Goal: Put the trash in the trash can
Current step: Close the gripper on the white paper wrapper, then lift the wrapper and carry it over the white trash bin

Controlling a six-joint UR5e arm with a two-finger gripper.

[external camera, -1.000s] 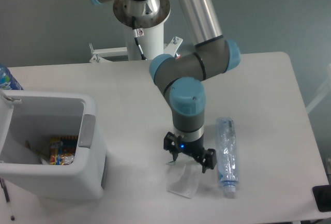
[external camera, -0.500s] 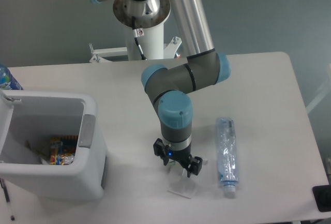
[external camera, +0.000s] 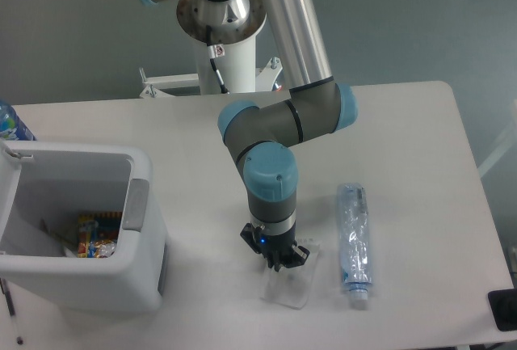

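A flat translucent wrapper [external camera: 293, 283], one piece of the trash, lies near the table's front edge. My gripper [external camera: 277, 263] points straight down onto its far-left part, its fingers drawn together on the wrapper. The other piece, a crushed clear plastic bottle [external camera: 353, 245], lies lengthwise to the right of the gripper, apart from it. The white trash can [external camera: 141, 281] with a grey handle inset stands at the front left, open on top, with colourful packaging inside.
A blue-labelled bottle [external camera: 10, 123] peeks in at the left edge behind the bin. The robot's base column [external camera: 229, 51] stands at the back of the table. A dark object [external camera: 504, 309] sits at the front right corner.
The gripper moved left and down onto the wrapper, and its fingers went from spread wide to drawn together. The wrapper shifted slightly. The bottle stayed put.
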